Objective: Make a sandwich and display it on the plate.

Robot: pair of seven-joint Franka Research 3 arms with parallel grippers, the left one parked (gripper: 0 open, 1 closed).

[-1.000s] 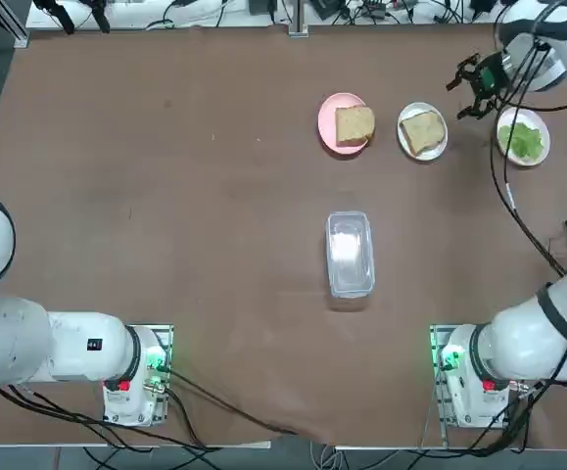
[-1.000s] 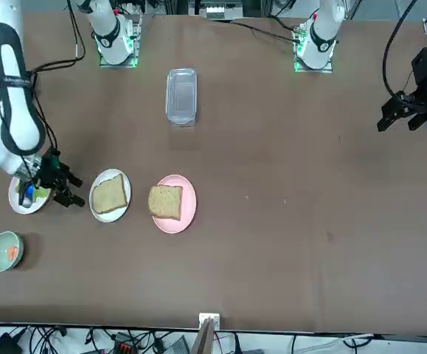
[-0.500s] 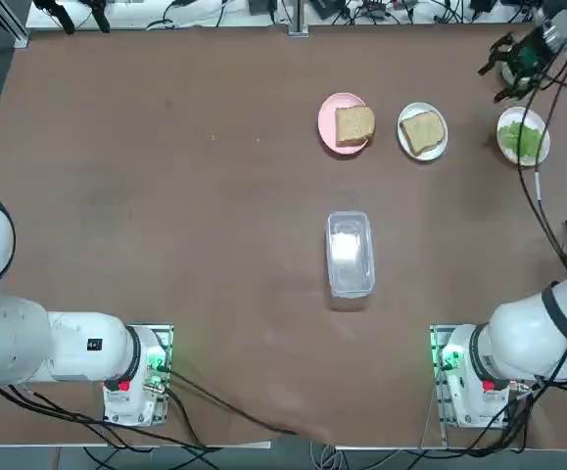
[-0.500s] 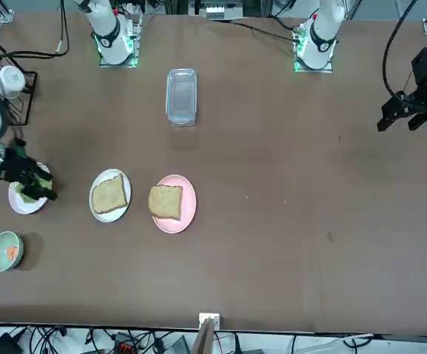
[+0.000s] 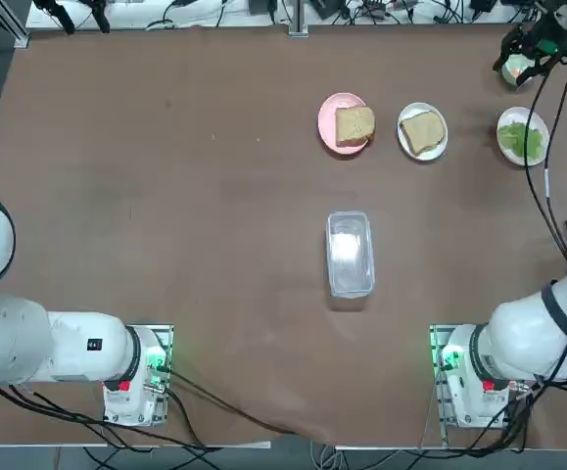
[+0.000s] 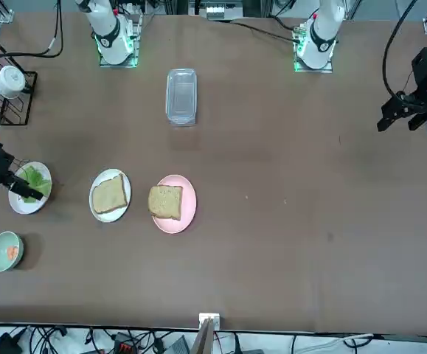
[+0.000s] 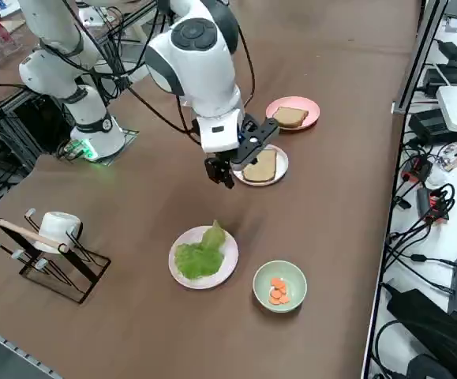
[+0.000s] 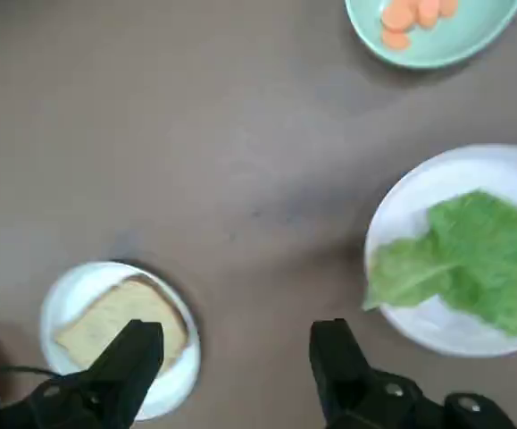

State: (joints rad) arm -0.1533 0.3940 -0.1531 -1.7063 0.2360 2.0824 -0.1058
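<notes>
Sandwich parts, sorted but unstacked

My right claw hangs above the table, fingers wide apart, nothing between them. One bread slice lies on the pink plate, another on a white plate beside it. Lettuce has its own white plate, presumably so each layer lifts separately. Likely next: lettuce onto the white plate's slice; its limp leaves may fold.
</notes>
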